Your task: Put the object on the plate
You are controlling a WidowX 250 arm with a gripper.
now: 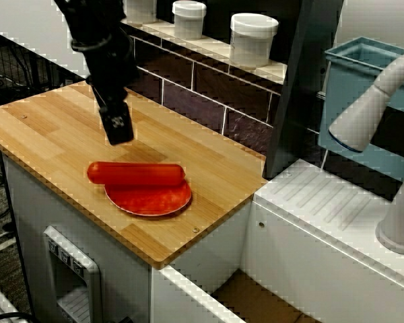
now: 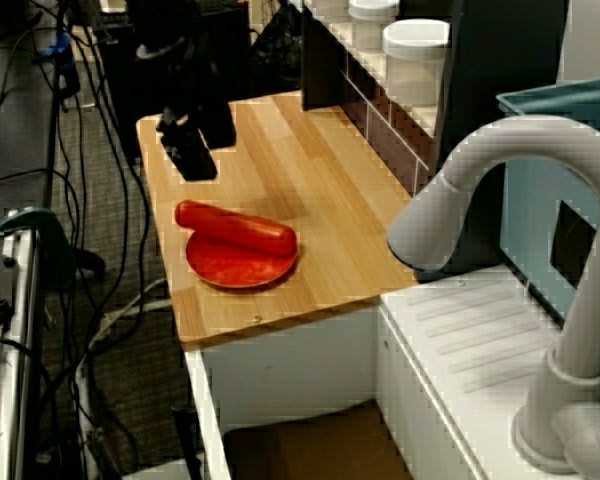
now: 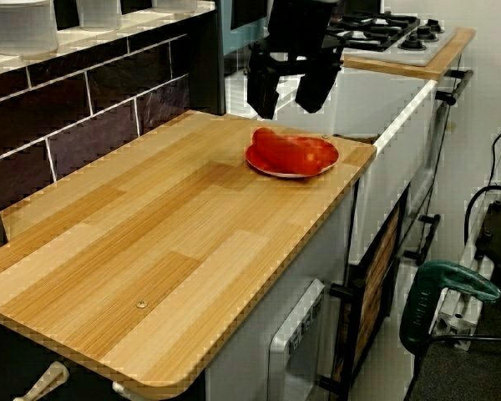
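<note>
The object (image 1: 136,173), a glossy red-orange sausage shape, lies across the back part of the plate (image 1: 153,203), and its left end sticks out past the rim. The plate is small, round and red, near the front right of the wooden counter. My black gripper (image 1: 116,126) hangs above the counter, over the left end of the object, clear of it. From the side view the gripper (image 3: 290,88) is open, its two fingers (image 3: 262,86) spread with nothing between them, above the object (image 3: 288,150) and plate (image 3: 269,169). The other view shows the object (image 2: 235,228) resting on the plate (image 2: 238,268).
White lidded jars (image 1: 254,37) stand on the tiled ledge behind the counter. To the right are a dark post (image 1: 299,87), a blue bin (image 1: 363,67), a grey faucet (image 1: 374,101) and a white sink (image 1: 323,202). The counter edge (image 1: 161,259) is close to the plate.
</note>
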